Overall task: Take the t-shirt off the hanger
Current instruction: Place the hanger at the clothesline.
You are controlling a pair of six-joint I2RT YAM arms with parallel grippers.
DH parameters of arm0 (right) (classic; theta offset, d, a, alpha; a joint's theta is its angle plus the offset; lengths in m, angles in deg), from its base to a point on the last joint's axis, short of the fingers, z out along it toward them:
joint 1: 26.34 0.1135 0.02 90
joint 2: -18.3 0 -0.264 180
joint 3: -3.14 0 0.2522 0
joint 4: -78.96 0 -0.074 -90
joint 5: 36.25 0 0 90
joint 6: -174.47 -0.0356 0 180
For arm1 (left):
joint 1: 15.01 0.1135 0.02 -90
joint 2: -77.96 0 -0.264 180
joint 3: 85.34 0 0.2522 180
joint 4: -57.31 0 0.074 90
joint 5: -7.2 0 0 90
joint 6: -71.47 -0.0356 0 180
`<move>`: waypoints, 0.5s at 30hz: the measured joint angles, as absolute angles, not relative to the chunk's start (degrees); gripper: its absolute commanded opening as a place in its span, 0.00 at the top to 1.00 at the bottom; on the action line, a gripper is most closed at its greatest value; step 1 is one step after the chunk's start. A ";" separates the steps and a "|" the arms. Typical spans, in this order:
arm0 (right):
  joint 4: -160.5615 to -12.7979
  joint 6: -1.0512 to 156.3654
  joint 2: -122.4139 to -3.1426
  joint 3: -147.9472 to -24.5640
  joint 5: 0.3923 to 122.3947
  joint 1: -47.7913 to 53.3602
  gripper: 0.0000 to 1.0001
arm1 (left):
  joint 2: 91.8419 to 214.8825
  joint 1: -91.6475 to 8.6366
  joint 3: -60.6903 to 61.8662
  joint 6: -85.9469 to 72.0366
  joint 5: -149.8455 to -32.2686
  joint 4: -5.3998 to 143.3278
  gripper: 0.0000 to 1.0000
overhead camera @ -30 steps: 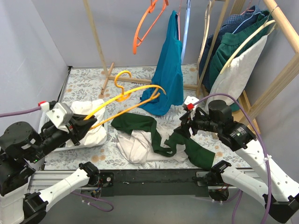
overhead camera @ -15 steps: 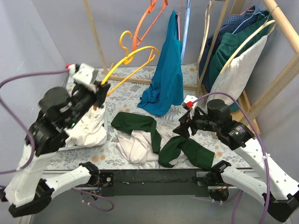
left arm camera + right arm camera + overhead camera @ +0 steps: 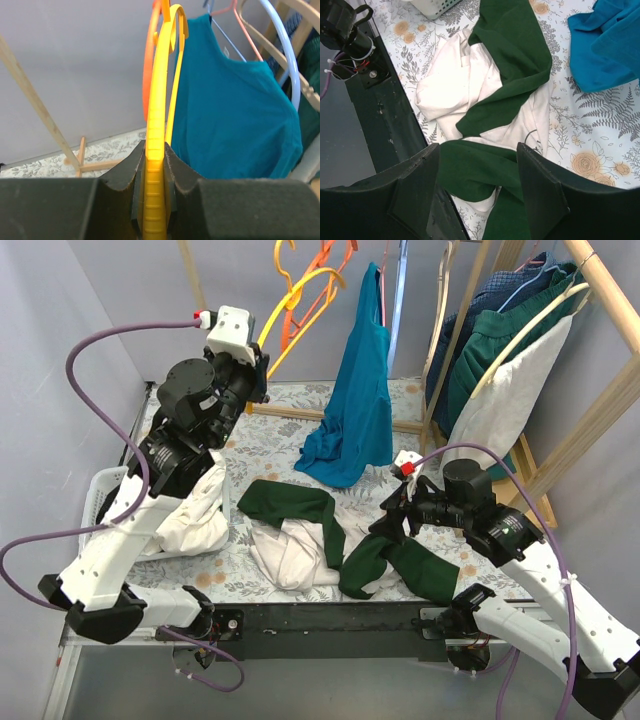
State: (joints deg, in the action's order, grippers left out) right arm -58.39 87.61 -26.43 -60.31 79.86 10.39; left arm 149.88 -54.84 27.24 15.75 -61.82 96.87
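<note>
Floral tabletop point(image 3: 410, 395), green t-shirt point(image 3: 515, 45) beneath right hand point(image 3: 477, 172), yellow hanger point(image 3: 156, 115) in left hand point(image 3: 155, 167)

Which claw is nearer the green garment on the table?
Right. The right claw hangs open well above the green garment. The left claw is high at the back left, shut on the yellow hanger, well away.

The left arm point(image 3: 135, 505) stands raised high with its elbow bent. Its left gripper point(image 3: 258, 370) points up and away, jaws pinched tight on the yellow hanger point(image 3: 156, 100). The right arm point(image 3: 530, 550) sits low, and the right gripper point(image 3: 385, 525) angles downward with jaws spread wide, holding nothing.
</note>
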 measured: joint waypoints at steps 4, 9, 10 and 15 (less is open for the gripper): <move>-59.81 86.58 -26.30 -60.05 80.45 10.37 0.30 | 153.68 -54.82 30.30 16.56 -58.83 91.91 1.00; -62.19 85.62 -26.01 -58.56 80.93 10.39 0.30 | 160.17 -54.75 34.81 17.30 -57.82 87.43 1.00; -62.26 85.18 -26.03 -58.30 80.93 10.39 0.30 | 161.66 -54.75 35.70 17.28 -57.85 87.03 1.00; -63.48 83.70 -25.86 -56.31 81.00 10.39 0.30 | 168.48 -54.75 39.40 17.21 -58.13 85.55 1.00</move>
State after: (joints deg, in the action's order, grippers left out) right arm -63.48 83.70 -25.86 -56.31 81.00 10.39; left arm 168.48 -54.75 39.40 17.21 -58.13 85.55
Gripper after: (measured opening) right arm 0.698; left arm 0.128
